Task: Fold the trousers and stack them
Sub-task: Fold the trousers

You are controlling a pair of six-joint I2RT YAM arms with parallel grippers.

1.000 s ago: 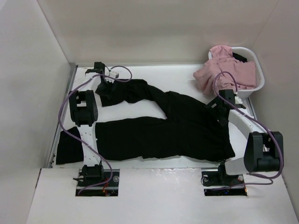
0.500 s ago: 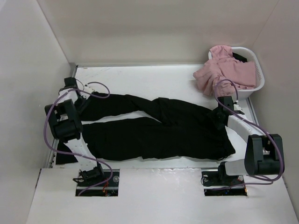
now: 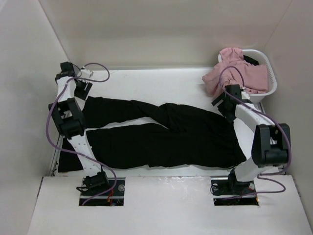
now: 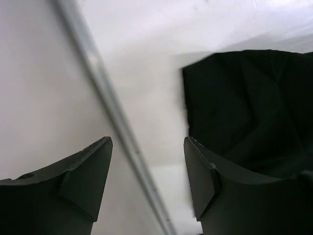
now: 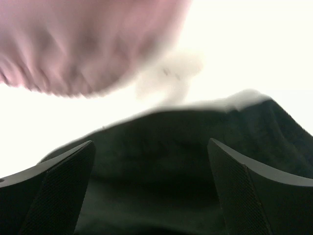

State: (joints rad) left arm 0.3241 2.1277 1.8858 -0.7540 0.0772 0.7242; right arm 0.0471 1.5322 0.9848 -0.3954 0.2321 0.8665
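Note:
Black trousers lie spread flat across the table, waist at the right, both legs stretched to the left. My left gripper is open and empty at the far left, just above the end of the upper leg. My right gripper is open and empty, hovering over the waistband at the right. Pink trousers hang over the rim of a white basket at the back right.
The end of the trousers' lower leg lies at the table's left front edge. White walls close in the left, back and right sides. A metal rail runs along the left wall.
My left gripper pulled the upper leg out straight to the left, let it go and rose toward the back left. My right gripper stayed open and shifted slightly.

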